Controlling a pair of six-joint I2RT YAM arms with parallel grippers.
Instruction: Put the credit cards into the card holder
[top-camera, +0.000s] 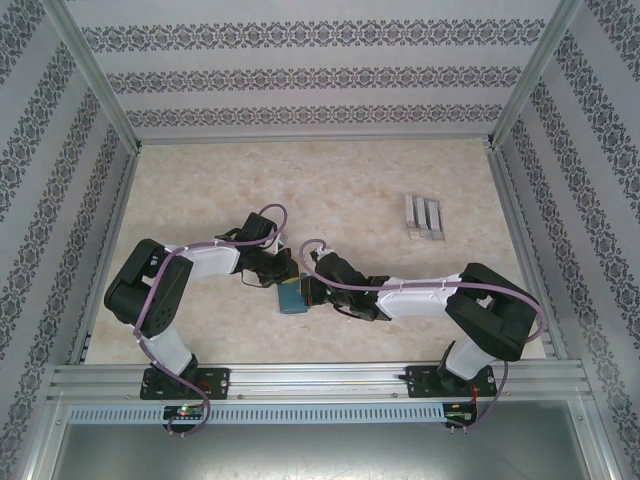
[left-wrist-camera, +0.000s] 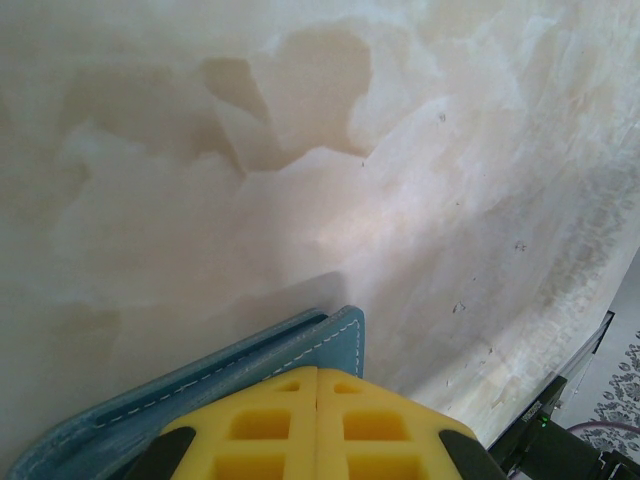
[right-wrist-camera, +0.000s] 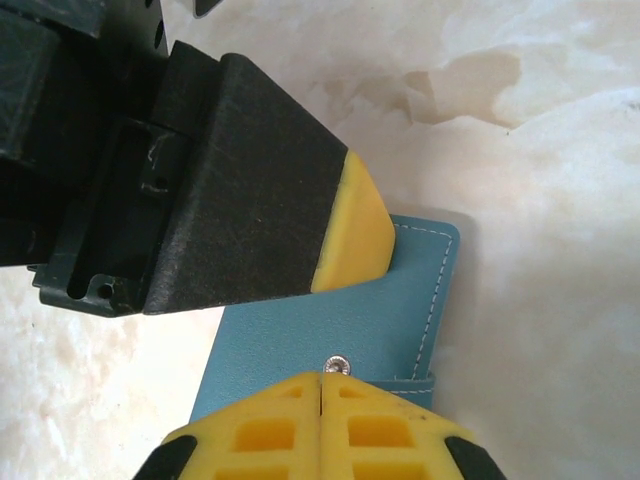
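The card holder (top-camera: 293, 299), a teal-blue wallet with white stitching, lies closed on the table between the two arms. My left gripper (top-camera: 282, 268) is shut, and its yellow tips (left-wrist-camera: 317, 372) rest on the card holder (left-wrist-camera: 250, 362) near one corner. My right gripper (top-camera: 306, 290) is also shut, with its tips (right-wrist-camera: 320, 378) right at the round snap button (right-wrist-camera: 337, 364) on the card holder (right-wrist-camera: 320, 315). The left gripper's yellow pad (right-wrist-camera: 355, 232) presses the cover from the far side. The credit cards are out of view.
A clear plastic slotted stand (top-camera: 424, 217) sits at the back right of the marble-patterned table (top-camera: 200, 200). Metal frame rails (top-camera: 110, 215) run along both sides and the near edge, and patterned walls enclose the space.
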